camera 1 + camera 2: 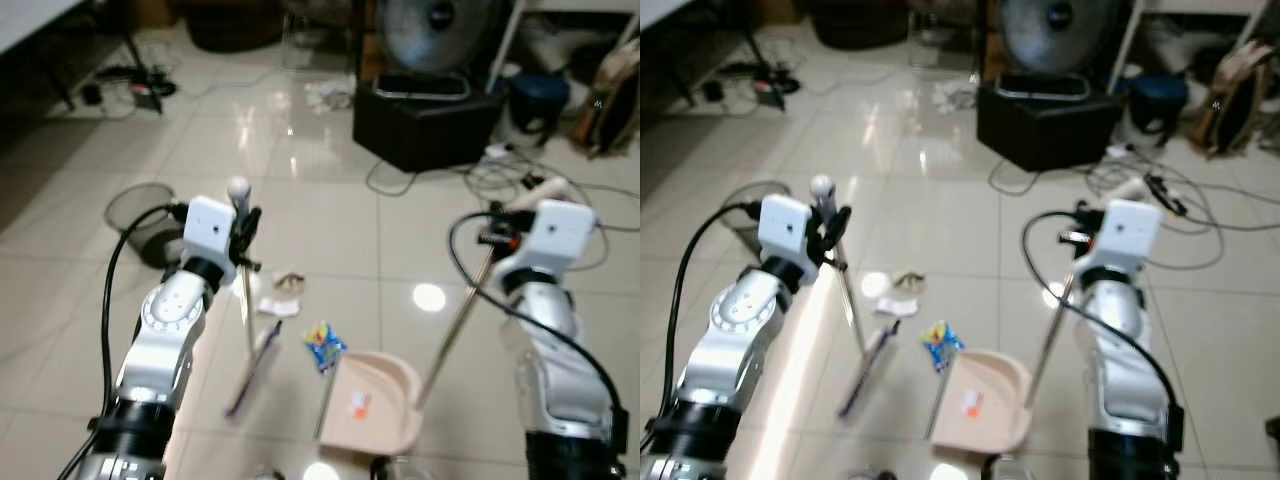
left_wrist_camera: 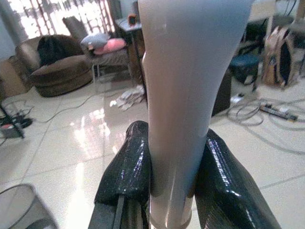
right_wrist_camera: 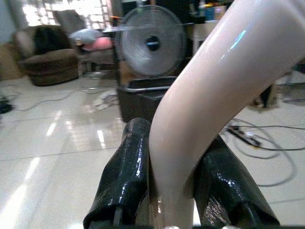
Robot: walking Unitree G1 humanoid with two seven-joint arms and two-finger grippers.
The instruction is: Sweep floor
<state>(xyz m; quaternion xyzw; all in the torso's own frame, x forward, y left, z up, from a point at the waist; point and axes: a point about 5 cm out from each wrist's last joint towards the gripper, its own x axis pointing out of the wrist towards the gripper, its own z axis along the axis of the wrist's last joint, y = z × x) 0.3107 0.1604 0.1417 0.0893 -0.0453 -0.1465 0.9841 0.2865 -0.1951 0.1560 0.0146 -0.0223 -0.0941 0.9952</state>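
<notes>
Tiled floor (image 1: 330,215), glossy, cables trailing near a black box (image 1: 425,125) with a fan (image 3: 151,44) behind. Wire bin (image 1: 140,215) just beside left arm. Beige dustpan (image 1: 375,400) resting on floor between the arms, small scrap inside; long handle (image 1: 455,330) clamped at its top in right tool (image 1: 497,235). Broom (image 1: 248,300) upright-tilted, head on floor left of dustpan, pole gripped by left tool (image 1: 243,235). Blue wrapper (image 1: 323,345) just beside dustpan lip; crumpled paper (image 1: 285,290) near broom
</notes>
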